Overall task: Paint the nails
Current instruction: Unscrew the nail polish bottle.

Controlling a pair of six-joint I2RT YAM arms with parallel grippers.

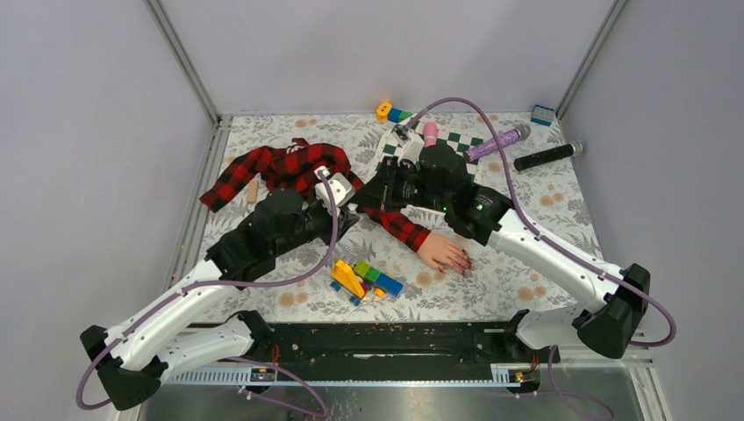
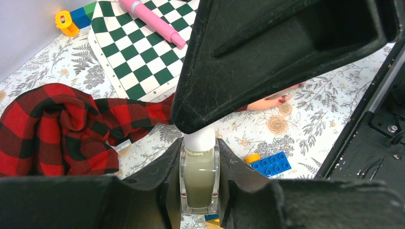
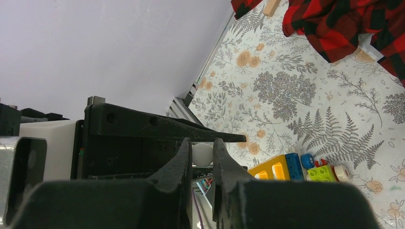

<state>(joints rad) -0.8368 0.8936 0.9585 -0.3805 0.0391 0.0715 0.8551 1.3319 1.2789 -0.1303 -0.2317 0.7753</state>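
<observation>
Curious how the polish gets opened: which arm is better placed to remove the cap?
Right, probably: the right pincer is closed on the white cap, while the left pincer clamps the nail polish bottle below.

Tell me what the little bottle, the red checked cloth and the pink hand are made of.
Bottle: probably glass, clear glossy walls around pale liquid. Cloth: soft matte fabric, lying in folds. Hand: likely smooth plastic or rubber, even pink skin.

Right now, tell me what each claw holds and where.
Left claw grips the pale bottle by its glass sides; right claw pinches the bottle's white cap.
</observation>
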